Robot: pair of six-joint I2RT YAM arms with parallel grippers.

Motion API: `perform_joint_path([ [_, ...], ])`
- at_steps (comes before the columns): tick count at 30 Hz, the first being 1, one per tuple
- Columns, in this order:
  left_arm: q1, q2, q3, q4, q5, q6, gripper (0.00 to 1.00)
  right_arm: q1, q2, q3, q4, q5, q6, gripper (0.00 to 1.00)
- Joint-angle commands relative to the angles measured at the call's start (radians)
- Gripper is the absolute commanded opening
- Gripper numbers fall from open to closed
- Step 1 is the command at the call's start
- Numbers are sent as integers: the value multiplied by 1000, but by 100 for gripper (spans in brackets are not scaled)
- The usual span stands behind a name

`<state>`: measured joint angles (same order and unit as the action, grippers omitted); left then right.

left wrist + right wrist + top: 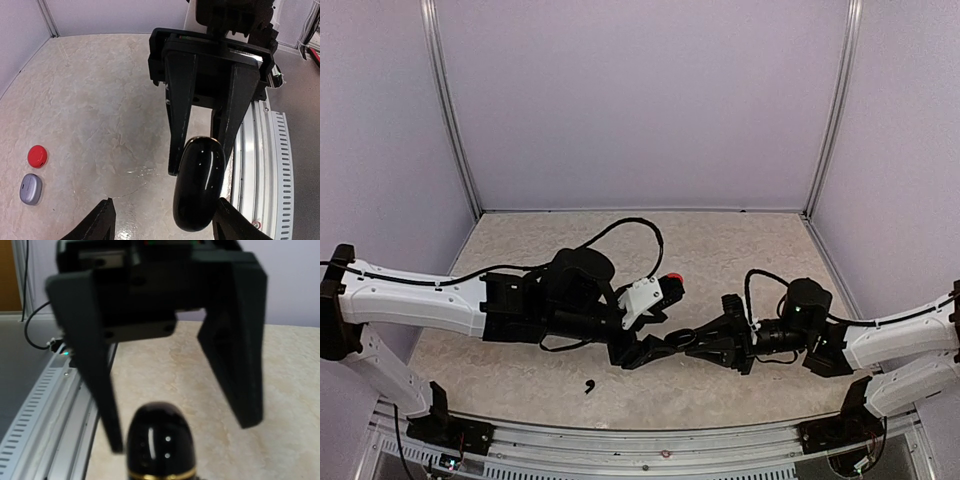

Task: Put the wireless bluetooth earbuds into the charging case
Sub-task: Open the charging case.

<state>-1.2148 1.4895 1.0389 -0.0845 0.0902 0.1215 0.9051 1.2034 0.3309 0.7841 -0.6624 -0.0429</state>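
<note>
The charging case (199,185) is a glossy black pebble, closed, with a gold seam showing in the right wrist view (160,446). My right gripper (201,159) is shut on its upper end and holds it above the table's near middle (692,340). My left gripper (165,222) faces it with open jaws. One of its fingers (234,220) stands right beside the case's lower end; the other is well clear. A single black earbud (588,385) lies on the table near the front edge. No other earbuds show.
A red case (37,156) and a silvery grey case (30,189) lie on the table beyond the left gripper. The red one (673,279) shows just behind the left wrist. A ribbed metal rail (272,165) runs along the table's near edge.
</note>
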Motion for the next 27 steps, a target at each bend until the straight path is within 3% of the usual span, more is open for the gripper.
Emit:
perform_joint_path([
  [1, 22, -1, 38, 55, 13, 8, 64, 17, 5, 22, 17, -20, -2, 0],
  [19, 79, -78, -14, 140, 95, -83, 60, 29, 19, 25, -11, 10, -28, 0],
  [27, 90, -82, -27, 127, 42, -108, 61, 29, 3, 13, 10, 7, -23, 0],
])
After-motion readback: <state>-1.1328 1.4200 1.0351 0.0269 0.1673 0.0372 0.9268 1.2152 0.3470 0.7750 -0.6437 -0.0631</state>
